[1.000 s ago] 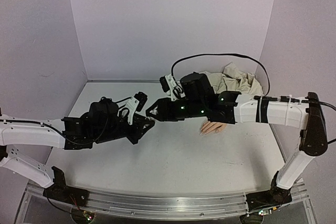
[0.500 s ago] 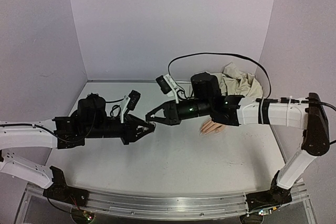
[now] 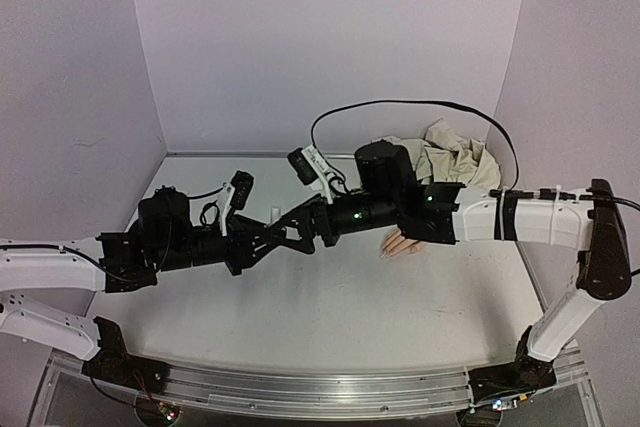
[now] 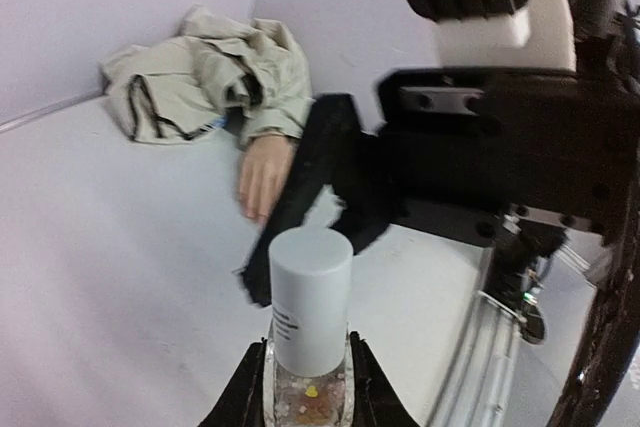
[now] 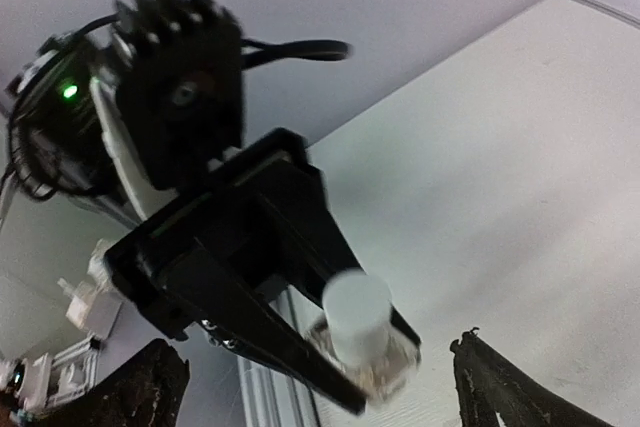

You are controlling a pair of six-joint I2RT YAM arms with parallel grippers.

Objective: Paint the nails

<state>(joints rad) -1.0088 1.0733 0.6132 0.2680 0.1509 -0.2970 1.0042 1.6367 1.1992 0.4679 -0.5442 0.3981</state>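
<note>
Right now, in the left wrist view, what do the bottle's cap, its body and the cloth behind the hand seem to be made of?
Cap: probably plastic, matte pale grey; smooth, even, no shine.
Bottle body: clear glass or hard plastic; contents show through it.
Cloth: woven beige fabric, matte; it lies in soft creases.

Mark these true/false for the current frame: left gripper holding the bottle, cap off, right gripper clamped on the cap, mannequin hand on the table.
1. The left gripper is shut on the small bottle. True.
2. The bottle's cap is off. False: the white cap sits on the bottle.
3. The right gripper is clamped on the cap. False: its jaws stand wide open close by the cap.
4. The mannequin hand lies on the table, coming out of the beige jacket sleeve. True.
</note>
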